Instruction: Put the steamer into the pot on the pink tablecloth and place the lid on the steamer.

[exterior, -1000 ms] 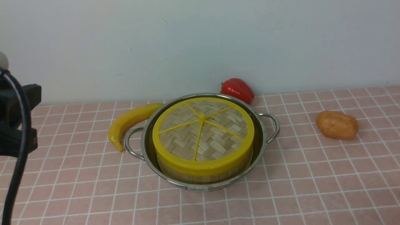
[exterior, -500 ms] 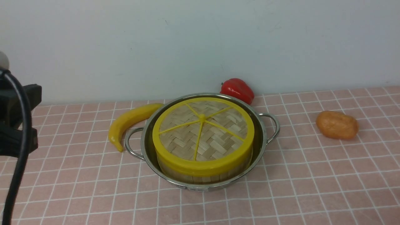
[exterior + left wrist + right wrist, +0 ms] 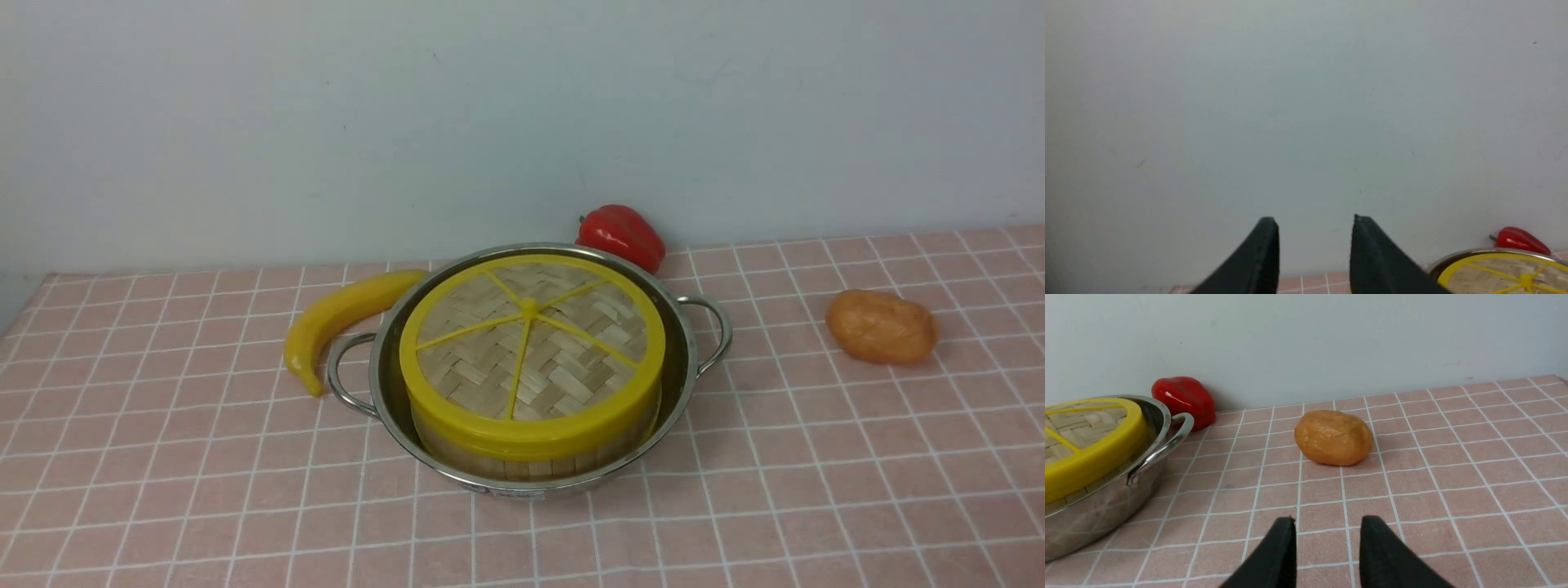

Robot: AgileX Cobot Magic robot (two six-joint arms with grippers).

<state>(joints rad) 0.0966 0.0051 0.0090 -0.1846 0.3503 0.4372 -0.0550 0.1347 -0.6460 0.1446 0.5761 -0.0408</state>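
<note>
Now that the left arm has left the front view, where it filled the near left edge with its black body and cable a moment ago, the whole pink tablecloth (image 3: 163, 457) shows bare on that side. That withdrawal reads as the close of the job rather than a step in it. The pot (image 3: 686, 359) sits in the middle of the cloth, the steamer (image 3: 531, 459) stands inside it with its bamboo wall showing under the yellow rim, and the lid (image 3: 526, 351) lies flat and centred on top, spokes and knob up. Nothing about pot, steamer or lid differs from the earlier frames; only the arm is gone.

The left gripper (image 3: 1314, 222) hangs high, facing the wall, its fingers apart with nothing between them; the lid's edge shows only at the corner of its view. The right gripper (image 3: 1327, 522) hovers low over bare cloth on the right, fingers likewise parted and empty, well short of the orange potato-like toy (image 3: 1333, 437).

A banana (image 3: 339, 314) lies touching the pot's far left rim, and a red pepper (image 3: 620, 235) sits just behind it. Both placements look done; I judge no further handling is needed.
</note>
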